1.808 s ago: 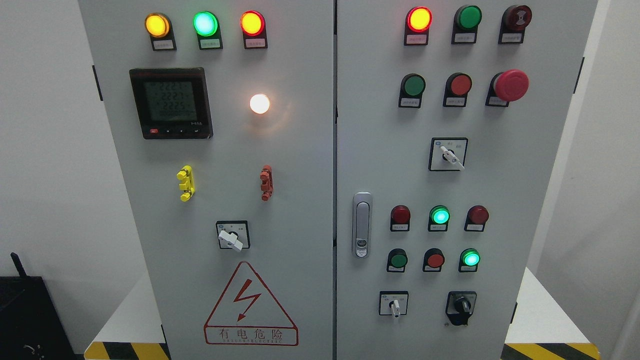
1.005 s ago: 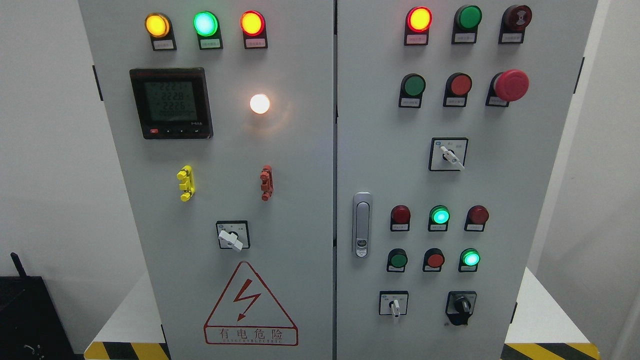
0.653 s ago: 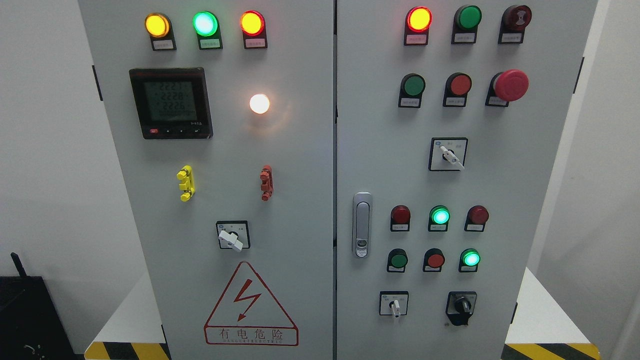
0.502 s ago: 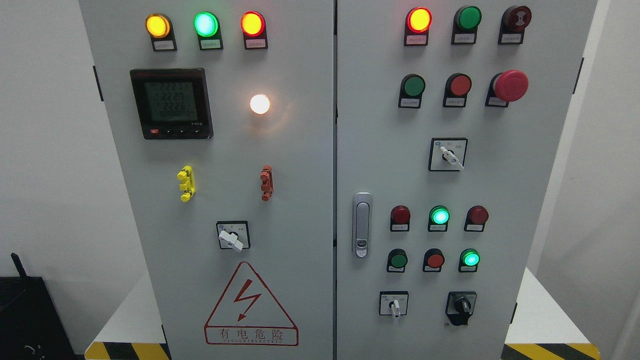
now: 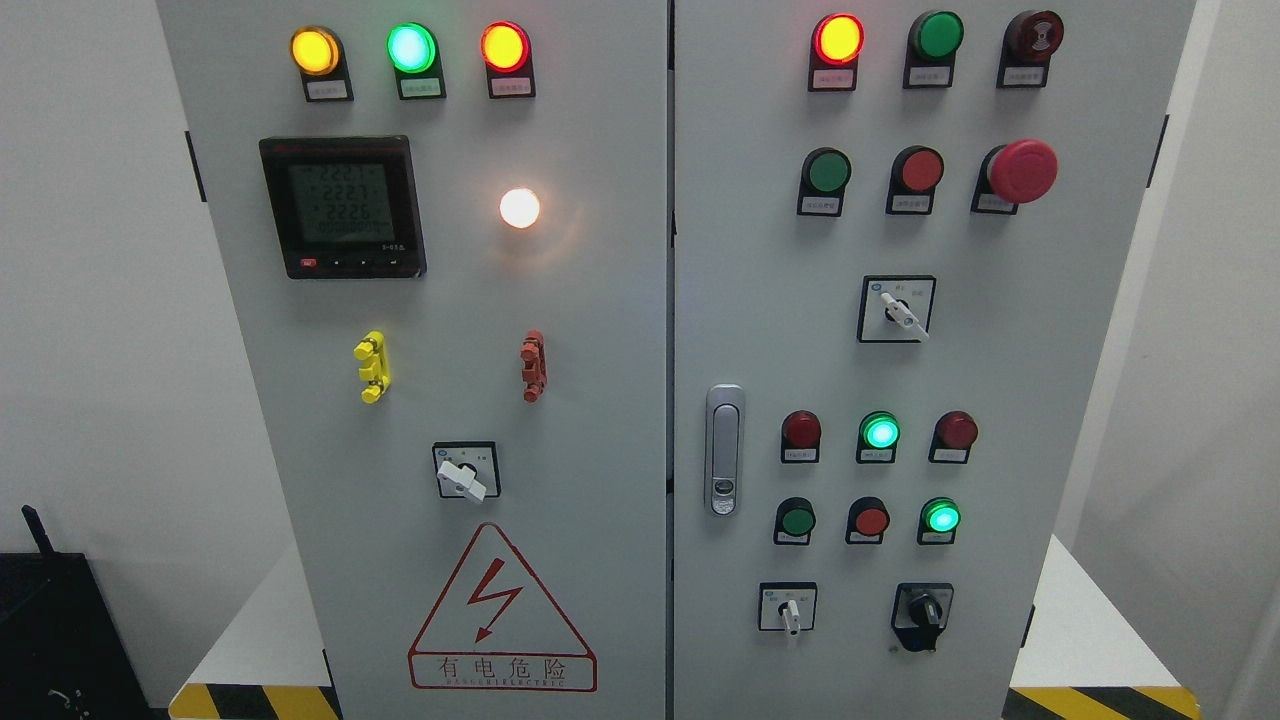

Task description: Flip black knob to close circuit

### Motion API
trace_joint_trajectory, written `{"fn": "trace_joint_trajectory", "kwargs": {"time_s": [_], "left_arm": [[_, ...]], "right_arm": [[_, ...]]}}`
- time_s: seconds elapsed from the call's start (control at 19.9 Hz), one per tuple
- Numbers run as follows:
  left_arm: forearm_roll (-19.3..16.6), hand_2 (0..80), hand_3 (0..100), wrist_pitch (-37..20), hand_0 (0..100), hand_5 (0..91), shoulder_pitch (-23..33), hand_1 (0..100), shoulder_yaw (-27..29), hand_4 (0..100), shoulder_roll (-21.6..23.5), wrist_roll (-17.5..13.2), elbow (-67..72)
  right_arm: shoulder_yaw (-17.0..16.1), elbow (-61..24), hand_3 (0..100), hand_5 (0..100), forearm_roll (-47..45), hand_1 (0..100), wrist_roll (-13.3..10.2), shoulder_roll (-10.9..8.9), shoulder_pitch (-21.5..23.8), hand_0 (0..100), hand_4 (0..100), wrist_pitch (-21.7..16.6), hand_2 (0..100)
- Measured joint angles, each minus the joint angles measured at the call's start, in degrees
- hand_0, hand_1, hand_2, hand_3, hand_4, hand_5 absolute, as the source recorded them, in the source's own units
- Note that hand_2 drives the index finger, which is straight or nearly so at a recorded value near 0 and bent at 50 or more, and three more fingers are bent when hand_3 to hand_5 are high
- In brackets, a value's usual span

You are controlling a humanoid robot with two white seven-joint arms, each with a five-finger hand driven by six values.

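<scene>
A grey two-door electrical cabinet fills the head view. The black knob (image 5: pixel 923 611) sits at the lower right of the right door (image 5: pixel 1000 400), its handle pointing roughly down. Left of it is a small white selector switch (image 5: pixel 790 612). Neither of my hands nor arms shows in this view.
The right door carries lit and unlit round lamps, a red mushroom stop button (image 5: pixel 1022 170), a white selector (image 5: pixel 900 312) and a door latch (image 5: pixel 723 450). The left door has a digital meter (image 5: pixel 342 206), lamps, a white selector (image 5: pixel 462 478) and a warning triangle (image 5: pixel 500 615). A black box (image 5: pixel 50 630) stands at lower left.
Only the digits on the meter flicker. The camera shifts very slightly. The knob and switches stay as they were.
</scene>
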Motion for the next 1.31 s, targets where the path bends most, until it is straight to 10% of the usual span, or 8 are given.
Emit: {"fn": "trace_joint_trajectory", "kwargs": {"time_s": [0.4,0.55,1.31], "left_arm": [[-0.02,0.0,0,0.26,12,0.0,0.01,56,0.0,0,0.0,0.0,0.01],[0.0,0.0,0,0.28,12,0.0,0.01,56,0.0,0,0.0,0.11,0.01],[0.0,0.0,0,0.32,12,0.0,-0.01,56,0.0,0,0.0,-0.01,0.01]], "right_arm": [[-7.77,-15.71,100,81,32.44,31,-2.53,-1.29,-4.75,0,84,-4.0,88],[-9.81,-19.07,100,83,38.3,22,0.05,-2.65,-7.07,0,85,-3.05,90],[-5.57,-21.42,100,85,51.86,12,0.38,-6.25,-20.06,0,86,20.06,92]]}}
